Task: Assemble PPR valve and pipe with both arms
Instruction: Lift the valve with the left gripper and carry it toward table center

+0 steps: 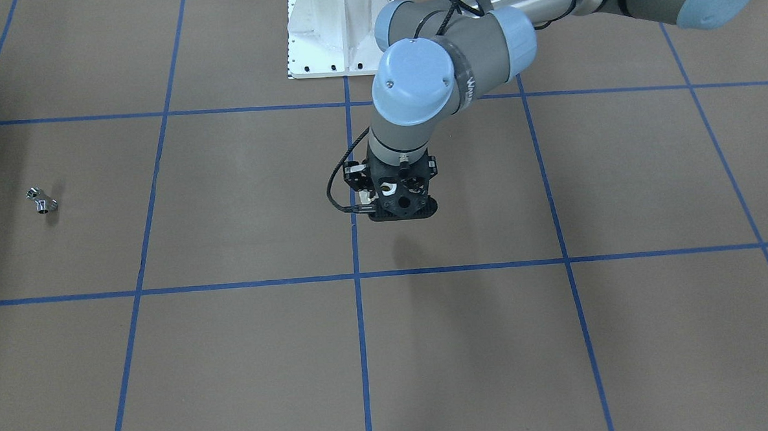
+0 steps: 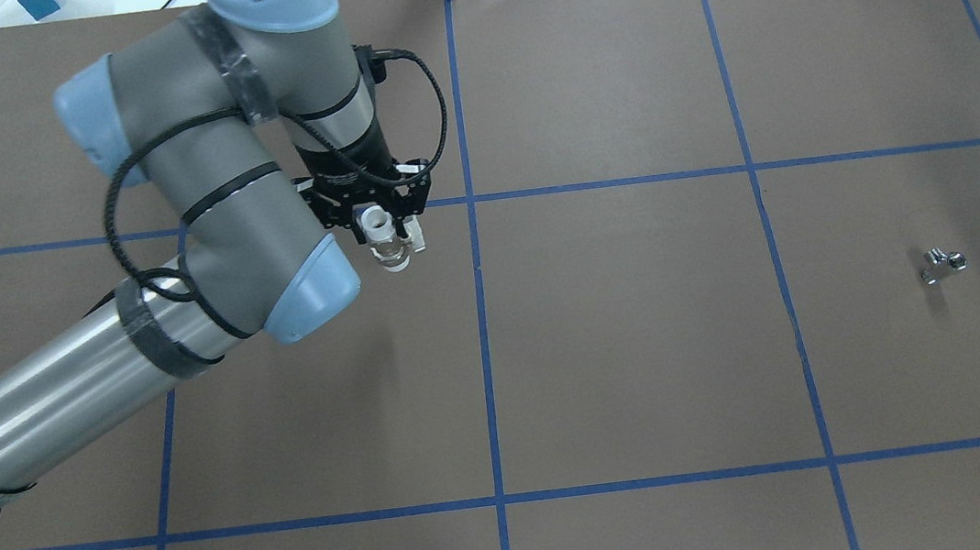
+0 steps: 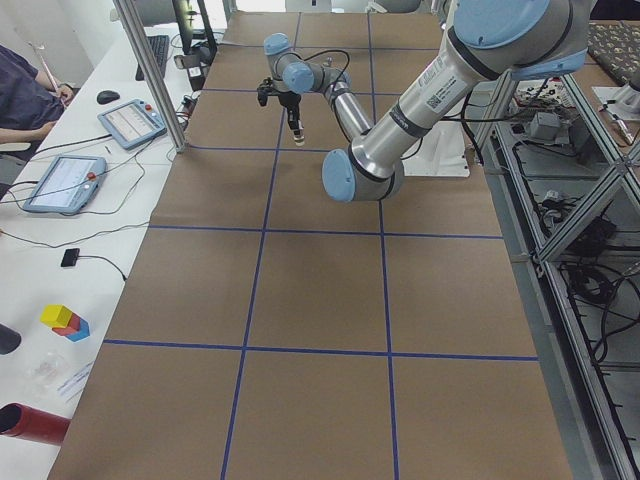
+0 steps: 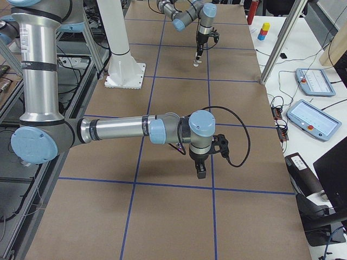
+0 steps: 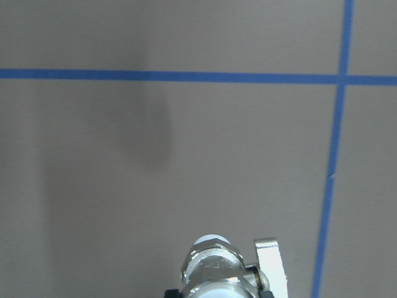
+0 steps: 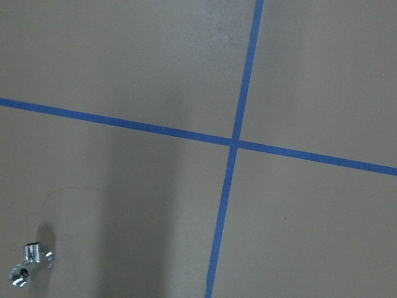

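My left gripper [image 2: 392, 242] is shut on the white PPR valve [image 2: 375, 223] and holds it above the table, near the middle grid line. The valve's white end and silvery collar fill the bottom of the left wrist view [image 5: 214, 267], and it peeks out in the front view [image 1: 386, 189]. The chrome pipe [image 2: 942, 264] lies alone on the table far to the robot's right, also in the front view [image 1: 42, 201]. In the right wrist view it lies at the lower left [image 6: 30, 264]. My right gripper [image 4: 201, 171] hangs above the table, seen only from the side. I cannot tell whether it is open.
The table is brown paper with a grid of blue tape lines. The white bolted pedestal [image 1: 340, 29] stands at the robot's edge. Tablets [image 4: 313, 82], cables and coloured blocks [image 3: 64, 320] lie on the side benches beyond the table.
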Robot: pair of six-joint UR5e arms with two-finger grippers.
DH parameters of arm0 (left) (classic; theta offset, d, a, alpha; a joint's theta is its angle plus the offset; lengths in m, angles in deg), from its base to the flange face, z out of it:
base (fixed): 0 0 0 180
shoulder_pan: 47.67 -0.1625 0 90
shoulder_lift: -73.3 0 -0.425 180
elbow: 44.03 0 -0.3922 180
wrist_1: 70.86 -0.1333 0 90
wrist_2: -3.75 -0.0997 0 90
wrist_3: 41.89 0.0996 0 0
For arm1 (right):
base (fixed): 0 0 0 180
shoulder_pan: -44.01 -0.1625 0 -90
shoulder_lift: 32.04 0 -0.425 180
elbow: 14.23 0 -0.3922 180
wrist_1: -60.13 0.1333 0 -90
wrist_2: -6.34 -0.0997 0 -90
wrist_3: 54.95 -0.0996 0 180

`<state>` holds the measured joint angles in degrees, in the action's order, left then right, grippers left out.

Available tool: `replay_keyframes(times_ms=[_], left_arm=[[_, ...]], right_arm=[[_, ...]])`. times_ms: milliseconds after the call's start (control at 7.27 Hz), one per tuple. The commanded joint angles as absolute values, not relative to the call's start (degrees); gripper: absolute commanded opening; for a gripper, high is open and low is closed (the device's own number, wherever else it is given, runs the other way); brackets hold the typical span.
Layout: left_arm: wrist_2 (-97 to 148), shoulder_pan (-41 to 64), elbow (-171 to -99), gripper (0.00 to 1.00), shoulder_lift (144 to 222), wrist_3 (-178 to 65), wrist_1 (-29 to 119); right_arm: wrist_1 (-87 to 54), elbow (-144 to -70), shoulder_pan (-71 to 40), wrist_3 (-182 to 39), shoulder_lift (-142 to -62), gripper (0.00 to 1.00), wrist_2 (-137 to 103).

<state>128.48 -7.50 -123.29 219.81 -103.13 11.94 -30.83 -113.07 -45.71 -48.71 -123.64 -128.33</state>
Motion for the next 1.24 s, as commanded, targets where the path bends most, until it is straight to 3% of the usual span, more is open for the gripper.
replay_keyframes(times_ms=[0,413,1101], left_arm=[[126.2,-9.9,-116.2,0.0,223.5,-104.8,16.9],[123.8,-11.3,-112.1,0.0,223.5,-105.8,21.6],[122.9,-12.3,-111.8,0.0,223.2,-106.0,23.5]], right_arm=[[-28.8,-113.1,-45.6,-48.9,-123.6,0.99,-128.6],[-28.7,-113.4,-45.6,-49.8,-123.1,0.99,-130.5],[-29.0,-113.3,-45.7,-49.8,-123.0,0.99,-130.8]])
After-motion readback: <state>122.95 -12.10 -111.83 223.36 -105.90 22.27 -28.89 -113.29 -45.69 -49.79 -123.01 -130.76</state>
